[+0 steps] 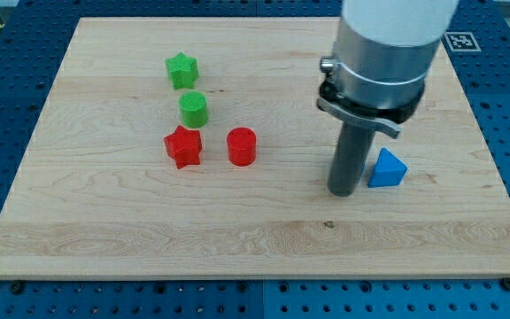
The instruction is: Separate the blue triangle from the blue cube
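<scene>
Wooden board (149, 221) carries my upright rod, my tip (344, 192) just left of the blue triangle (387, 168).

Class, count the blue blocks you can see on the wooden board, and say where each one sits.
2: the blue triangle, right of centre, just to the view's right of my tip. The blue cube shows only as a thin sliver at my rod's right edge; the arm hides the rest.

Arm descends from view's top, rod upright, my tip (344, 190) on board
</scene>
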Motion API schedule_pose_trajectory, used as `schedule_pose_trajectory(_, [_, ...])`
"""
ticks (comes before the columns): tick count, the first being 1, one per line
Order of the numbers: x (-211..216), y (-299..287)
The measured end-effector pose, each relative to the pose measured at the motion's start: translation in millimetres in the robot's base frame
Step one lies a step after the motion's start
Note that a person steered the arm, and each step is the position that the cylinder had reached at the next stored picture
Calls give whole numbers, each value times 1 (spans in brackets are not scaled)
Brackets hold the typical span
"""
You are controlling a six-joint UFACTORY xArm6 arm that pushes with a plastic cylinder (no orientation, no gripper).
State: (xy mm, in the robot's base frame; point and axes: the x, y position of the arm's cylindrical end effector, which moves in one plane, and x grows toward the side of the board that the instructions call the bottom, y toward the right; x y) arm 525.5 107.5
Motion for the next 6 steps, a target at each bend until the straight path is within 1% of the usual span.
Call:
schedule_pose_trajectory(2, [1, 52])
schedule_pose_trajectory(3, [-7, 51])
schedule_pose_trajectory(4, [-20, 29])
schedule_pose_trajectory(5, [-21, 3])
schedule_pose_trajectory(6, [-23, -5])
